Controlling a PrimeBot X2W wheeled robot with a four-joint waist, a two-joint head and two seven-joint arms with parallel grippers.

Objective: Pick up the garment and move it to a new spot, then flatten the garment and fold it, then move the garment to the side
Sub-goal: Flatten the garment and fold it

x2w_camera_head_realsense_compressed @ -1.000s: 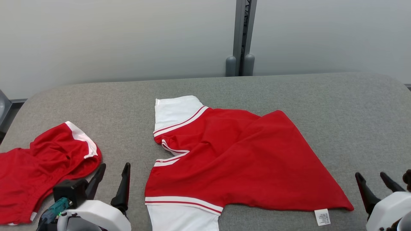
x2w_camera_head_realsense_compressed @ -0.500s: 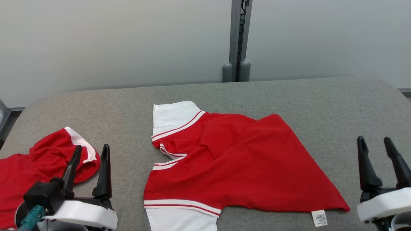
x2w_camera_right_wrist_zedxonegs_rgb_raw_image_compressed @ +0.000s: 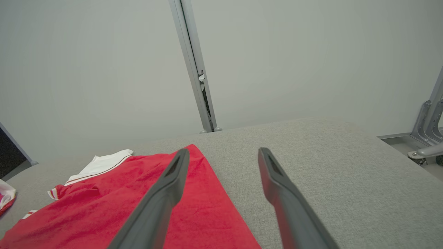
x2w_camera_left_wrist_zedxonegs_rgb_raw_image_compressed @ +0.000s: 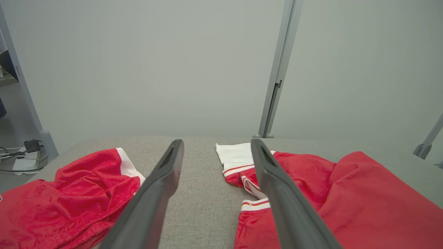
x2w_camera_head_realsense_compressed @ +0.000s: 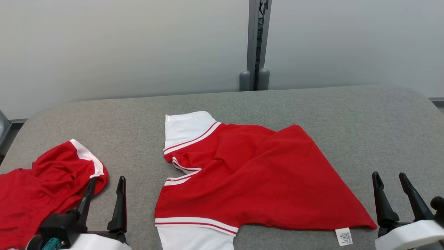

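Fingers [x2w_camera_head_realsense_compressed: 120, 205] of the left gripper [x2w_camera_head_realsense_compressed: 107, 180] and fingers [x2w_camera_head_realsense_compressed: 381, 198] of the right gripper [x2w_camera_head_realsense_compressed: 388, 174] stood spread as wide as they go and held nothing. Each pair hung by the near edge of the desk [x2w_camera_head_realsense_compressed: 312, 104], one toward its left end, the other toward its right. Over the past second both grippers had risen up the head view and then sunk back toward that near edge, partly because the camera itself had shifted, while the red shirt [x2w_camera_head_realsense_compressed: 256, 173] kept its shape. That suggested a pause between grasps rather than a pull in progress. The shirt lay in the middle of the desk, white sleeves toward the left end, and its labelled corner [x2w_camera_head_realsense_compressed: 343, 237] lay near the near edge, just beside the right gripper. A slanting flap and creases by the collar showed it was not yet flat, so smoothing probably came next. The far strip and right end of the desk were bare. A second crumpled red garment [x2w_camera_head_realsense_compressed: 41, 184] took up the left end, so the right looked the safer side for setting the shirt aside.
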